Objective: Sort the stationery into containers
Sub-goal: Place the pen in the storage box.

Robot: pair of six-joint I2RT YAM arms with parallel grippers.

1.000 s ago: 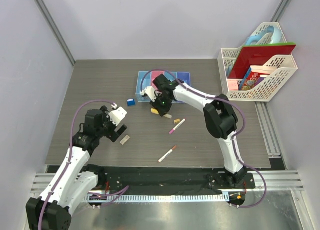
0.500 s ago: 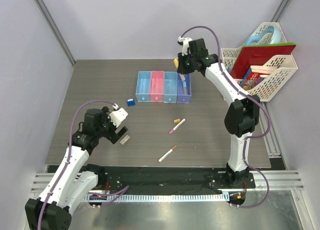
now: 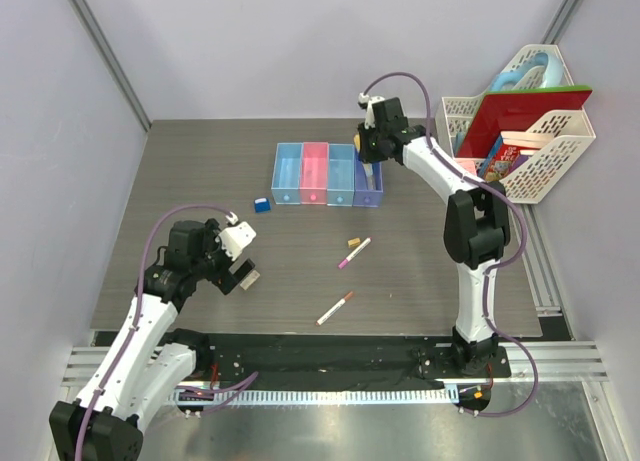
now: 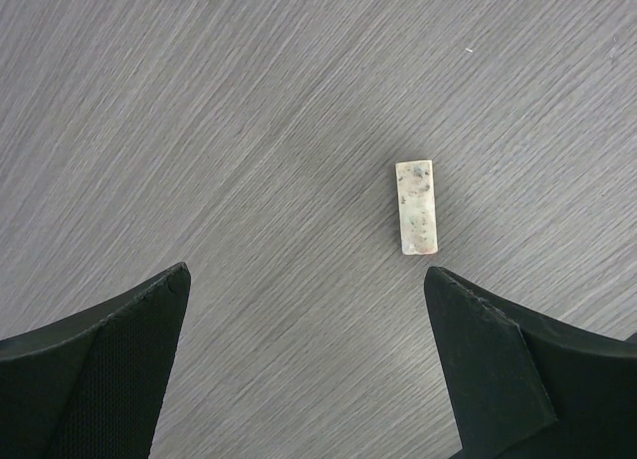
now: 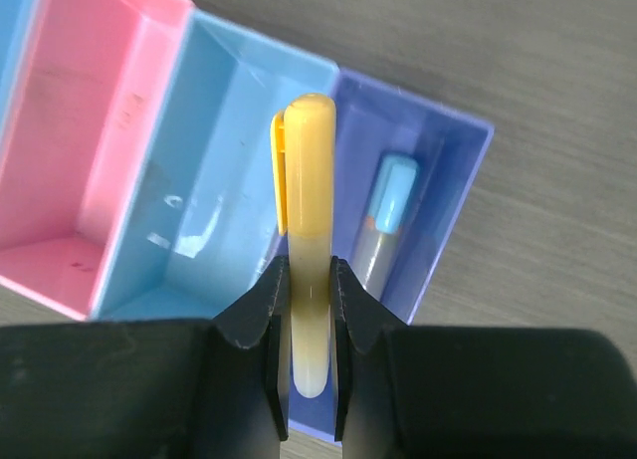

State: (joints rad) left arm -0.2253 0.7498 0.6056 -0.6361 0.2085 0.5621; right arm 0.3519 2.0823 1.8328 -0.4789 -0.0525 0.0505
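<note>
Now the right gripper (image 5: 310, 280), jaws clamped on the yellow highlighter (image 5: 309, 180), has swung from mid-table to the far edge. It hangs over the wall between the light-blue bin (image 5: 199, 210) and the purple bin (image 5: 443, 150), which holds the blue-capped marker (image 5: 390, 195), so a drop looks close. The left gripper (image 4: 307, 275) still waits wide open over the beige eraser (image 4: 416, 207) toward the near-left corner.

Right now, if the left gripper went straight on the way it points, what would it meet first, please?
Probably the table: the speckled eraser lies between the open fingers of the left gripper, nearer the right-hand one in the wrist view. Depth is unclear, so that finger might clip it.
</note>
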